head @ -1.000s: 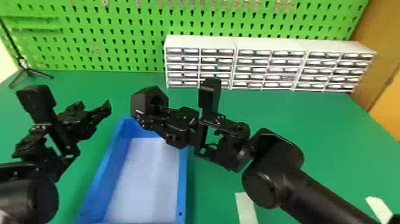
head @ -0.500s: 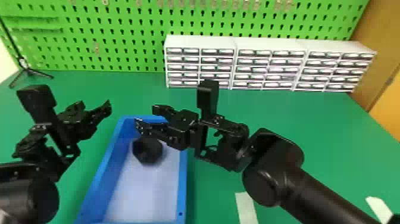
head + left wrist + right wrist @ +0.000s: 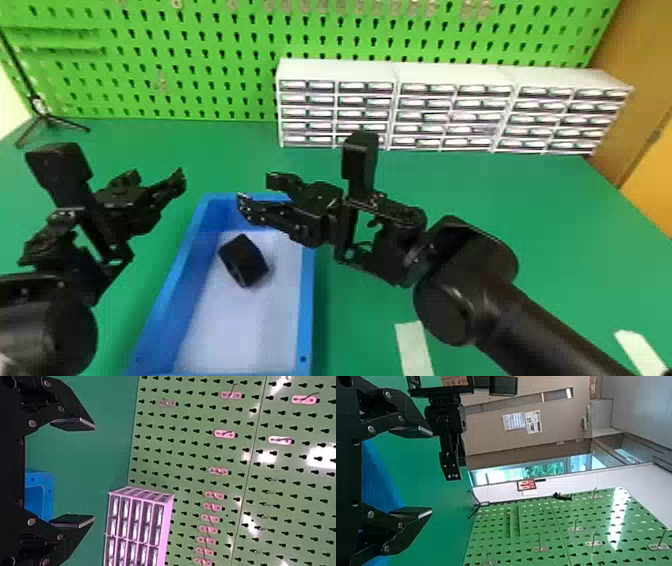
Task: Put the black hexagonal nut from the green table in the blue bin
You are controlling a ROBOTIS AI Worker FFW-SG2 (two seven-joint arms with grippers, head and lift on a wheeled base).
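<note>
Right claw (image 3: 258, 191): in the head view, it hung spread and empty over the bin's (image 3: 308, 300) 12 o'clock end.
Nut (image 3: 243, 261): it lay inside the bin, towards 12 o'clock.
Left claw (image 3: 158, 177): spread, empty, it hung at 10 o'clock from the nut.
Drawers (image 3: 425, 116): they stood at 2 o'clock.
Left fingers (image 3: 73, 424): in the left wrist view, they gaped wide.
Right fingers (image 3: 411, 431): in the right wrist view, they gaped too.

On my flat green table (image 3: 500, 200), the open rectangular blue bin (image 3: 307, 310) stands before me, and the black hexagonal nut (image 3: 245, 262) is in it, toward the far end. Behind the bin, to the right, are the white boxy drawer cabinets (image 3: 450, 75), and behind these is the upright green perforated board (image 3: 210, 30).
</note>
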